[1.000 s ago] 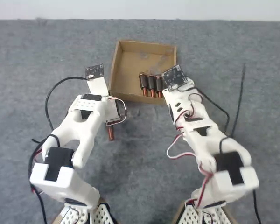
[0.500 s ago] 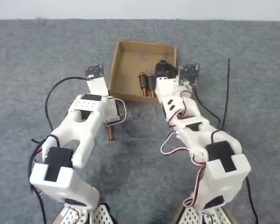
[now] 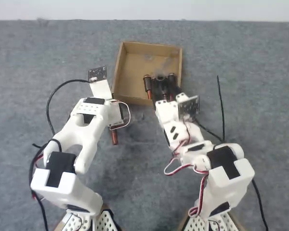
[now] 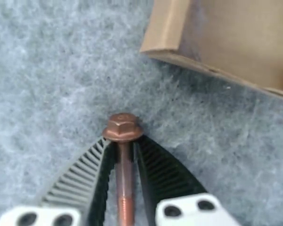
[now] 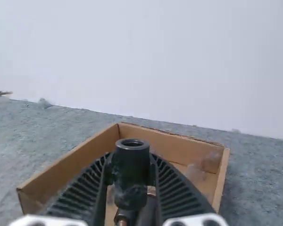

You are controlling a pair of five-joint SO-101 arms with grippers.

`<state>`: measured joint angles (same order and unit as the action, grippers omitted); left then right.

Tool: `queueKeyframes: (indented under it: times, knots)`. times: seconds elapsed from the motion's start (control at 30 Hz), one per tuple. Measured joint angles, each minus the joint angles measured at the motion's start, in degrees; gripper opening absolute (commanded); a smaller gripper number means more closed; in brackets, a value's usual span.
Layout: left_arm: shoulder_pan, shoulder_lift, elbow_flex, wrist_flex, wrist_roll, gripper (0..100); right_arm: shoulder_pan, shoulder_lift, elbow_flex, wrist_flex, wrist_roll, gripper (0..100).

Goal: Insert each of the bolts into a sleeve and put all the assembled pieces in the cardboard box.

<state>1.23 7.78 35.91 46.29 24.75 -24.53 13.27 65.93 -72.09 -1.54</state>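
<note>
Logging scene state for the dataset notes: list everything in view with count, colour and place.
box: 1, brown cardboard, on the mat at the far middle, open top.
pieces: at least 2 showing, dark with copper ends, inside the box by its near wall; the right gripper may be hiding more.
bolt: 1, copper, hex head, clamped in the left gripper just off the box's near left corner.
sleeve: 1, black, held in the right gripper over the near side of the box.
mat: 1, grey, covers the table.
cables: 2, black, one trailing beside each arm.
wall: white, beyond the mat's far edge.
arms: 2, white, side by side at the near edge.
left gripper: black, shut on the bolt.
right gripper: black, shut on the sleeve.
</note>
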Motion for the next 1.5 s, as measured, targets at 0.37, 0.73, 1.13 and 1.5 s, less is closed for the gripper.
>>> queueKeyframes:
  times: [0.37,0.73,1.13,1.5]
  knots:
    - [0.00,-0.26,0.09,0.00,0.00,1,-3.52,0.00,13.98,-16.44,3.43,0.6]
    - [0.00,-0.26,0.09,0.00,0.00,1,-4.13,-0.09,26.55,-26.29,3.60,0.6]
    - [0.00,-0.26,0.09,0.00,0.00,1,-4.13,-0.18,26.81,-26.73,3.60,0.6]
    - [-2.02,-6.33,0.09,-0.09,0.00,1,-5.80,-0.18,26.81,-26.73,3.60,0.6]
